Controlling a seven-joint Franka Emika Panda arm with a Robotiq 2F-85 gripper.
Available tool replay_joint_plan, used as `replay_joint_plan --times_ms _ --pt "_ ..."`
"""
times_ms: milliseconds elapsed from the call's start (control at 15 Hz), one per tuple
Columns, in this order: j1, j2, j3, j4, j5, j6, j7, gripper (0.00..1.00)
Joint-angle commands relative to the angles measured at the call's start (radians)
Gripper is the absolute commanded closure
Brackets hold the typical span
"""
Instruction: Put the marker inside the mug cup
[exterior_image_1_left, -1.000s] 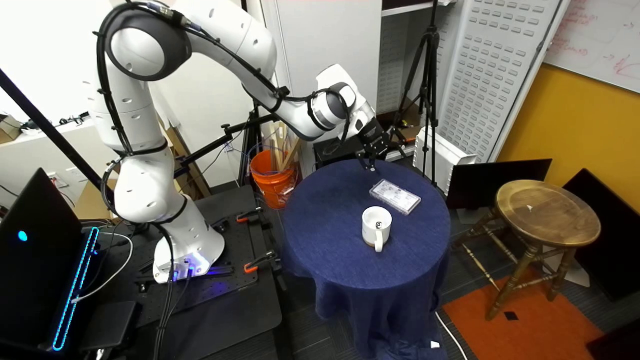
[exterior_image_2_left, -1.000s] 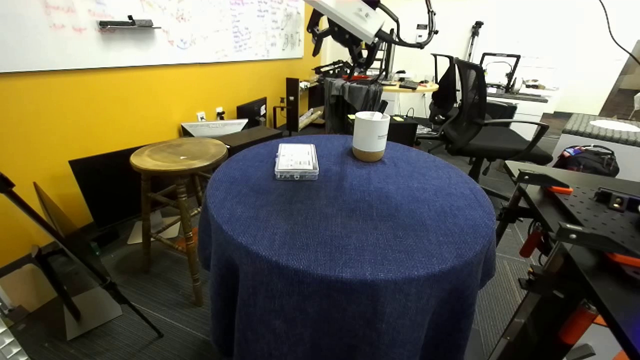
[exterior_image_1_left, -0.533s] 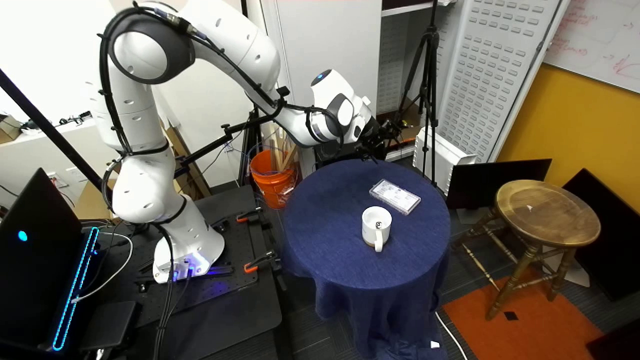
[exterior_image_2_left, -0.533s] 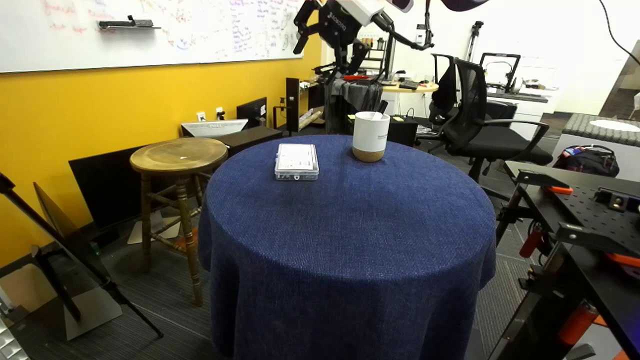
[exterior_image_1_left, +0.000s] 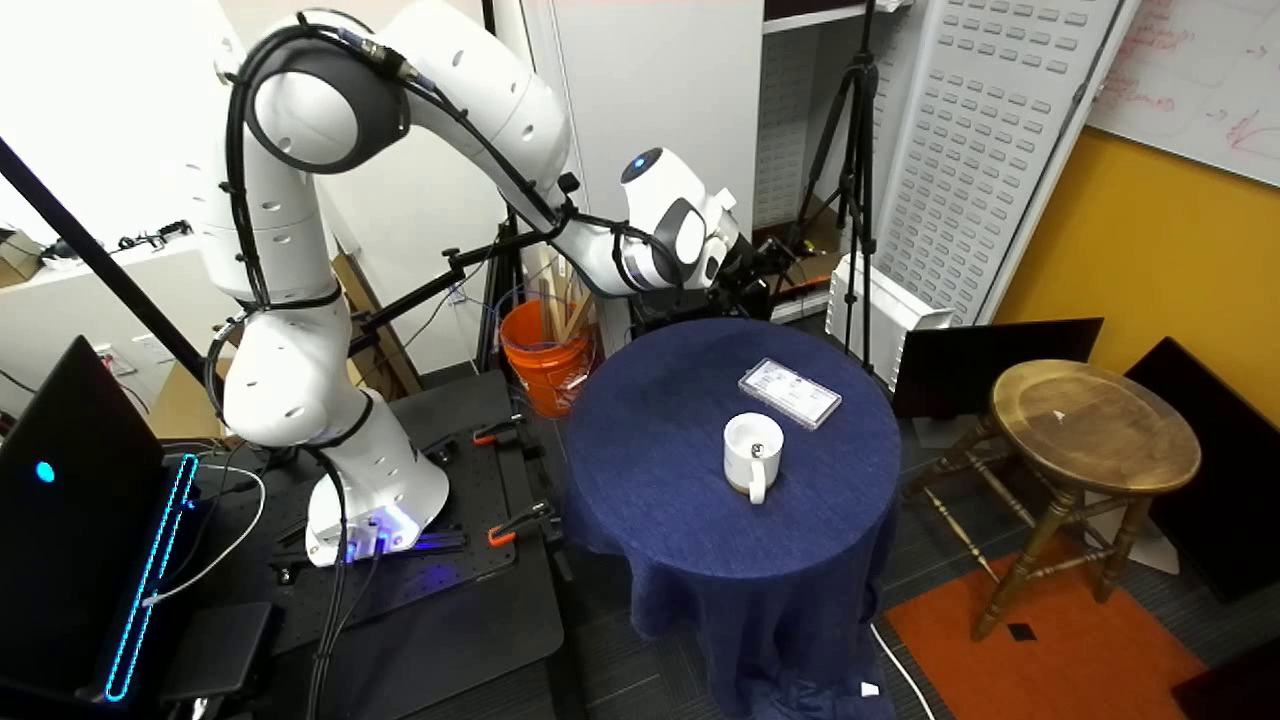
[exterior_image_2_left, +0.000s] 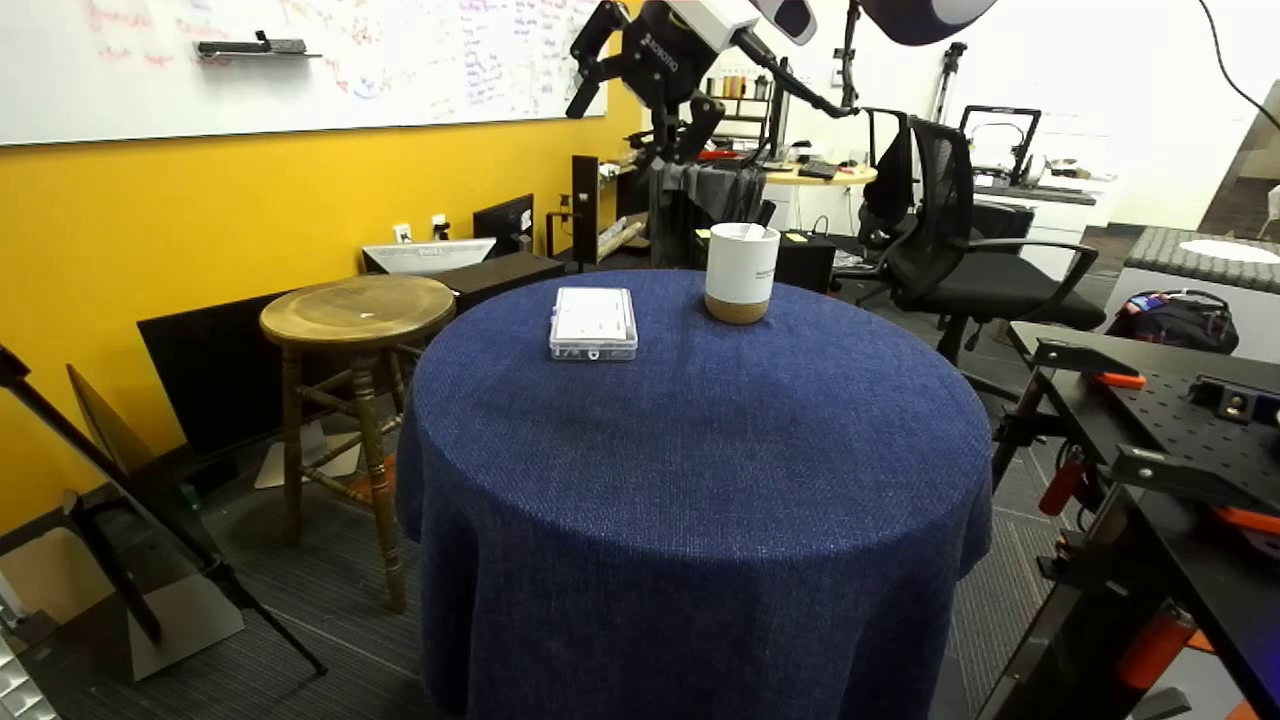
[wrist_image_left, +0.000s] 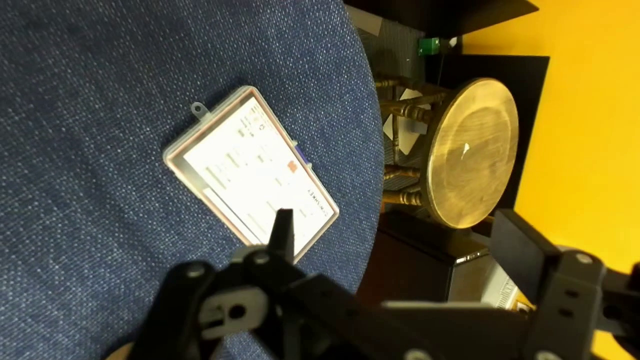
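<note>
The white mug cup (exterior_image_1_left: 744, 471) with a cork base stands upright on the blue round table and shows in both exterior views (exterior_image_2_left: 738, 272). The marker is inside the mug. Its end shows as a small grey spot (exterior_image_1_left: 757, 450) within the rim, and a pale tip (exterior_image_2_left: 754, 231) shows at the rim. The rest of it is hidden by the mug's wall. My gripper (wrist_image_left: 392, 215) is open with nothing between its fingers. It is raised over the table's far edge in an exterior view (exterior_image_1_left: 762, 285), apart from the mug. In the wrist view a tan edge at bottom left may be the mug's base.
A flat clear box with a white label (exterior_image_1_left: 790, 393) lies on the table (exterior_image_1_left: 650, 440) near the mug, also in the wrist view (wrist_image_left: 250, 165). A wooden stool (exterior_image_1_left: 1095, 425) stands beside the table. A black tripod (exterior_image_1_left: 858, 180) stands behind it.
My gripper has tilted and moved back, farther from the mug, with its fingers spread. The mug, the marker in it and the flat box have not moved.
</note>
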Motion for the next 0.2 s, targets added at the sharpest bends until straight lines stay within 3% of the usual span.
replay_joint_plan --times_ms 0,133 --pt "0.000 0.000 0.002 0.000 0.000 0.000 0.000 0.00" --pt "-0.001 0.000 0.003 0.000 0.000 0.001 0.000 0.00"
